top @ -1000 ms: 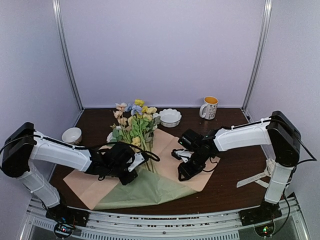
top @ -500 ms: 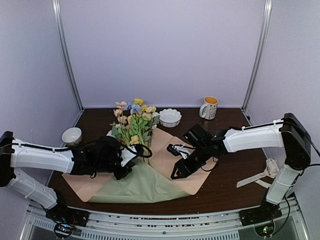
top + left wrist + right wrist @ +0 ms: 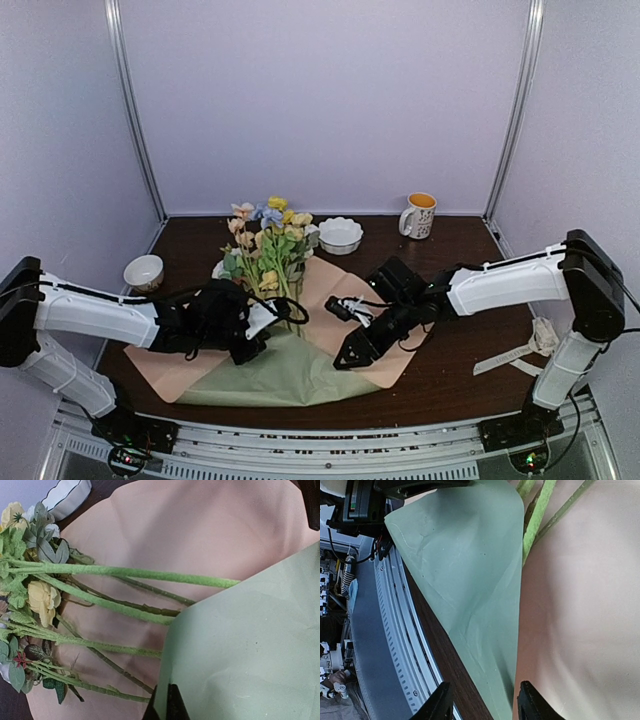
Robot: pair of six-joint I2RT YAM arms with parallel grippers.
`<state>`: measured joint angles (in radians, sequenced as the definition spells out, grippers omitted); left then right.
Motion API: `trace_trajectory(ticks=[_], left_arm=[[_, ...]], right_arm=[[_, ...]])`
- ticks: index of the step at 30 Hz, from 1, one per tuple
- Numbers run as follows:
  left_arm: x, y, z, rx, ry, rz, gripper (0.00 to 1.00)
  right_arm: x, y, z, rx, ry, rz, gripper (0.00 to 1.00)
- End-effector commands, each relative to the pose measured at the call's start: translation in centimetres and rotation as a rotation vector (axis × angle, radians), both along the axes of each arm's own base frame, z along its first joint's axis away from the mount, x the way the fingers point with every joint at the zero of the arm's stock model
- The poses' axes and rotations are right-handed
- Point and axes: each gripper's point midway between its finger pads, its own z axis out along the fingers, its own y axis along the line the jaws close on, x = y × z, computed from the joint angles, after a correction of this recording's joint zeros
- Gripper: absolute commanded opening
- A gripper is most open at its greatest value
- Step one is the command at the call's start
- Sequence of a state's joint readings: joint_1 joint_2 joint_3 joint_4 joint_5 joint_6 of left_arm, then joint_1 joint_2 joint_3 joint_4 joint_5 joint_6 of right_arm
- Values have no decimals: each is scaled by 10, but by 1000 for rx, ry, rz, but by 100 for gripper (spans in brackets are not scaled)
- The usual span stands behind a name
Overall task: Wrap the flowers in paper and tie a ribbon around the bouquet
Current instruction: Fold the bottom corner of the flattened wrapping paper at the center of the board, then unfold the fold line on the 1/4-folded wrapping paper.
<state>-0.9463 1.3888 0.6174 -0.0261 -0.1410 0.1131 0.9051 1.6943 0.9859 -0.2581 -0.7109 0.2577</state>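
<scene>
The flowers (image 3: 268,248) lie across the middle of the paper (image 3: 290,378), blossoms away from me, stems partly under its turned-up green corner. My left gripper (image 3: 162,705) is pinched tight on that corner's edge. My right gripper (image 3: 482,702) hangs with its fingers apart and nothing between them, just over the paper's near right edge. I judge this to be the first wrapping fold. Next, my right gripper must close on its edge and carry it across the stems without dragging them.

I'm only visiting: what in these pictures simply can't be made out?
Left wrist view: stem ends of the flowers, hidden under the folded green flap of the paper.
Left wrist view: the left gripper, only its fingertips showing, cut off by the bottom edge.
Top view: the print on the mug, too small to read.
</scene>
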Motion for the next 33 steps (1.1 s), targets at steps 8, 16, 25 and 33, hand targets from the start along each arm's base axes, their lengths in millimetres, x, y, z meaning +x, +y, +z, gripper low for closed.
trace_trajectory(ticks=[8, 16, 25, 33], left_arm=[[8, -6, 11, -44, -4, 41, 0], [-39, -31, 30, -196, 155, -170, 0], [-95, -35, 62, -351, 280, -338, 0], [-71, -21, 58, -295, 191, -199, 0]], right_arm=[[-8, -13, -39, -120, 6, 14, 46], [-24, -18, -32, -93, 27, 84, 39], [-55, -22, -22, -53, 31, 202, 38], [-49, -16, -18, -48, 17, 191, 35]])
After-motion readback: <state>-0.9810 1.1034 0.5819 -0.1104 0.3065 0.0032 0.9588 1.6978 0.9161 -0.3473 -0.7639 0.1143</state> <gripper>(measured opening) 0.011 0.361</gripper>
